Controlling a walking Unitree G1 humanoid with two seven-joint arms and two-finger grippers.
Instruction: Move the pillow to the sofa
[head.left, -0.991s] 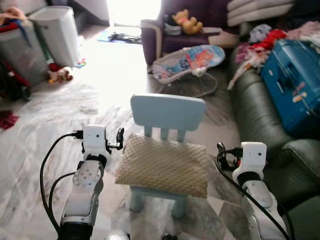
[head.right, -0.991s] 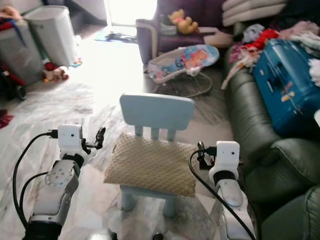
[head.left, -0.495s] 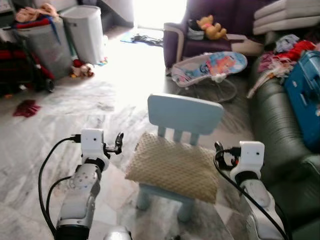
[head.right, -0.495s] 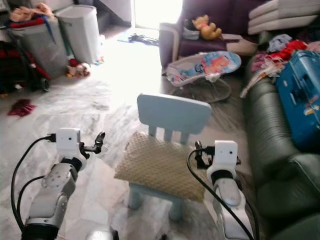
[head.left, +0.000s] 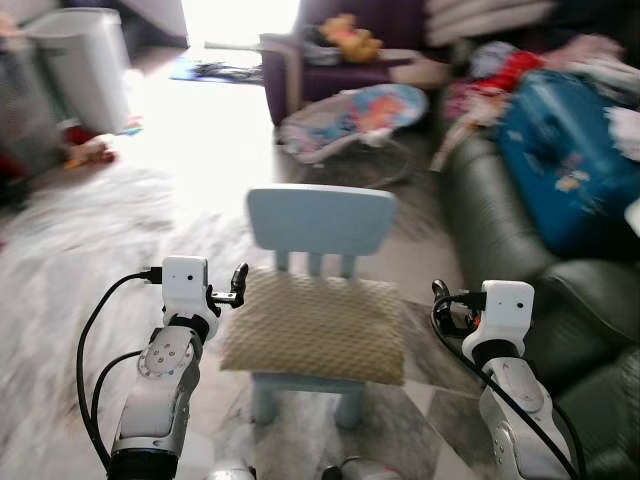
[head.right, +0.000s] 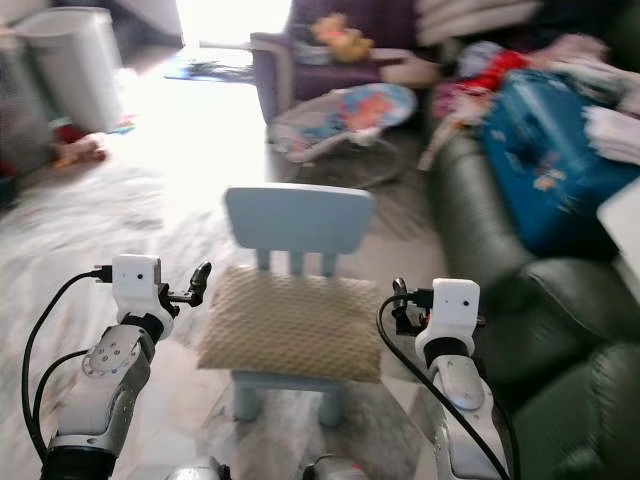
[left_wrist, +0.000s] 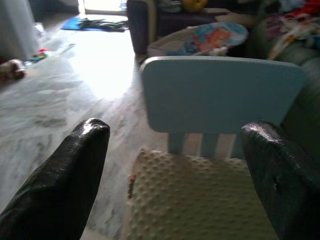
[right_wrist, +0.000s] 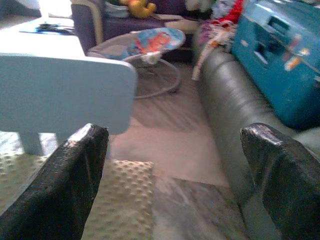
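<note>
Pillow (head.left: 315, 325) hides the blurred chair's (head.left: 320, 222) seat, between spread left gripper (left_wrist: 175, 165) and right gripper (right_wrist: 175, 165).

Both arms raised forward, left tool (head.left: 238, 283) and right tool (head.left: 441, 303) spread wide

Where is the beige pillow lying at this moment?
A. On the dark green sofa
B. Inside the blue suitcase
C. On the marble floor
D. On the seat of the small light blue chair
D: the pillow lies on the seat of the small light blue chair, between the left gripper and the right gripper, and not on the sofa.
</note>
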